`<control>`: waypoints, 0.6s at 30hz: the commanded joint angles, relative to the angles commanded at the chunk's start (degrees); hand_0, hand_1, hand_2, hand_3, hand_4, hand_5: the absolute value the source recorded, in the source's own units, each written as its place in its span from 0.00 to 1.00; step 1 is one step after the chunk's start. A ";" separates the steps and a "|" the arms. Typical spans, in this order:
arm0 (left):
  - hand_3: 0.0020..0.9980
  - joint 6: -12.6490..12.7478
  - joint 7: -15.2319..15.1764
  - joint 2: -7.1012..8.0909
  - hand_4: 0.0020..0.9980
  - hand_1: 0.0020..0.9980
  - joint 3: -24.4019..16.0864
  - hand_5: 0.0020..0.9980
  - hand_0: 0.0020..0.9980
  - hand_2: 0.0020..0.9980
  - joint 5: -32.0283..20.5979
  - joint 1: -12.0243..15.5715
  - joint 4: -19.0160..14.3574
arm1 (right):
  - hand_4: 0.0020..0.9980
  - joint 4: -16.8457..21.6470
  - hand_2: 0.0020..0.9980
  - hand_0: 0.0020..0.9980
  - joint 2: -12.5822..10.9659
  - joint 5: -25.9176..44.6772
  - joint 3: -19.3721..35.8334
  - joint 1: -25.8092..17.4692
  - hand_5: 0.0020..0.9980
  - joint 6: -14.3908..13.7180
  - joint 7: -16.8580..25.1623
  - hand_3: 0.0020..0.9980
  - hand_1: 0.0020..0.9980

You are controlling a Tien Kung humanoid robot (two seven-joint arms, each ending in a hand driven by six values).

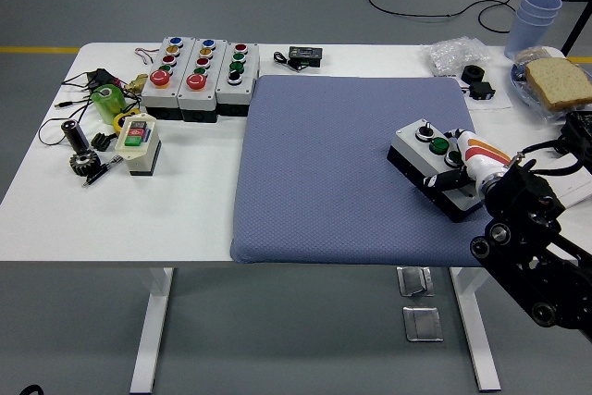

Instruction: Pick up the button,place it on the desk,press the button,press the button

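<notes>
A grey button box (421, 150) with a black knob and green buttons lies at an angle on the blue mat (324, 164), near its right edge. My right hand (460, 173) comes in from the lower right and sits on the box's near right end. Its white, orange-marked fingers (478, 152) curl against the box's right side and the black thumb (439, 181) lies across its top. The box's near end is only partly hidden by the hand. The left arm is out of view.
Three grey button boxes (199, 71) stand at the back left, with a small cream switch box (139, 141), a green object (108, 99) and a gear tool (83, 153) nearby. Stacked cups (536, 14), bread on a plate (558, 80) and black parts (476, 80) are at the back right.
</notes>
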 joint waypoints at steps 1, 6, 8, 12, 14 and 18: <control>0.55 0.00 -0.01 0.00 0.30 0.65 0.00 0.85 0.65 0.63 0.00 -0.01 0.00 | 0.79 -0.03 0.45 0.22 -0.05 0.04 -0.01 0.00 0.06 0.02 0.00 0.57 0.22; 0.55 0.01 -0.03 -0.04 0.30 0.65 -0.02 0.85 0.65 0.63 -0.11 -0.03 0.00 | 0.79 -0.02 0.45 0.22 -0.98 0.24 -0.20 -0.23 0.06 -0.09 0.00 0.57 0.22; 0.54 0.04 -0.02 -0.04 0.30 0.64 -0.05 0.85 0.65 0.63 -0.09 -0.01 0.00 | 0.76 0.29 0.42 0.16 -1.46 0.24 -0.54 -0.24 0.07 -0.33 0.00 0.53 0.18; 0.54 0.08 -0.07 -0.01 0.30 0.64 -0.16 0.85 0.65 0.63 -0.02 -0.05 0.00 | 0.76 1.84 0.42 0.16 -2.81 0.93 -2.13 0.11 0.07 -1.89 0.00 0.53 0.18; 0.55 0.09 -0.12 0.00 0.30 0.64 -0.20 0.85 0.65 0.64 0.01 -0.09 0.00 | 0.72 2.76 0.41 0.14 -3.42 1.71 -3.03 0.39 0.07 -2.76 0.00 0.53 0.17; 0.55 -0.02 -0.15 0.02 0.30 0.64 -0.17 0.85 0.65 0.64 -0.04 -0.19 0.00 | 0.72 5.45 0.41 0.14 -5.00 5.92 -5.58 1.70 0.07 -2.19 3.48 0.53 0.17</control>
